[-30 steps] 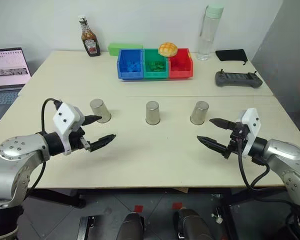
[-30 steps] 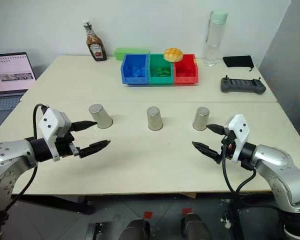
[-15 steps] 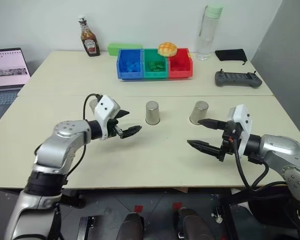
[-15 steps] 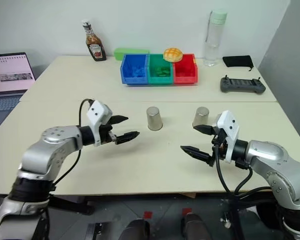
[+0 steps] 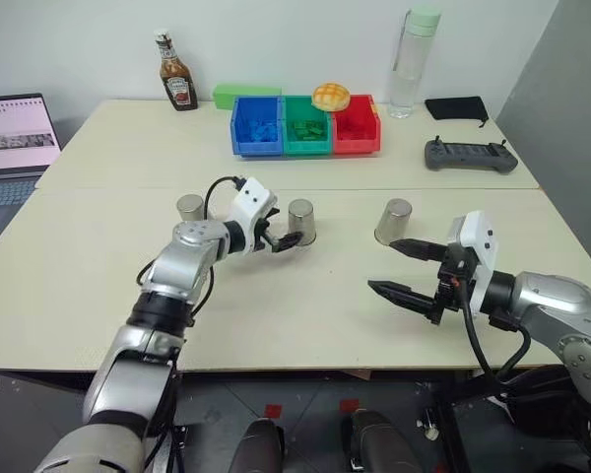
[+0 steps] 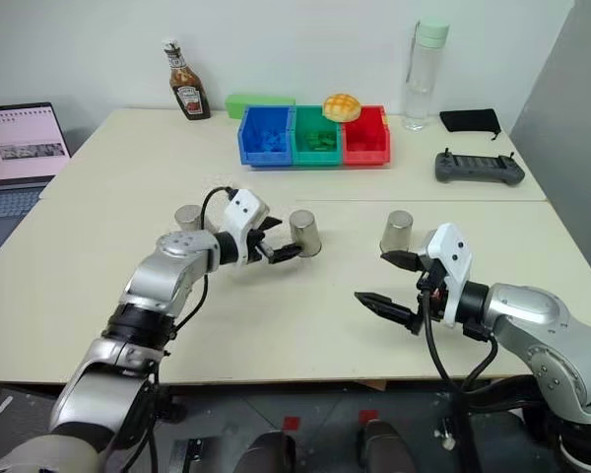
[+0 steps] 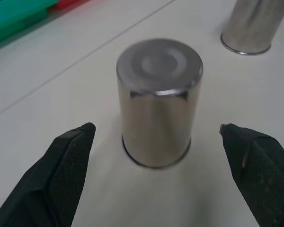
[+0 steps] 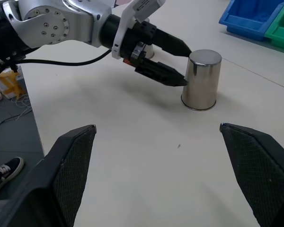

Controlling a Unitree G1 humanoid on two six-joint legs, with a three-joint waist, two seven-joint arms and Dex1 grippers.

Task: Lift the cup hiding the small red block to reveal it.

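My arms are brushed silver-grey metal with rounded joint housings ringed by small screws. Each wrist carries a white angular camera block, fed by a looping black cable. Past it, the left gripper (image 5: pixel 282 236) and right gripper (image 5: pixel 401 269) are matte black, each with two tapered, pointed fingers.

Left hand (image 5: pixel 283 235) now forward, right up against middle cup (image 5: pixel 301 222).
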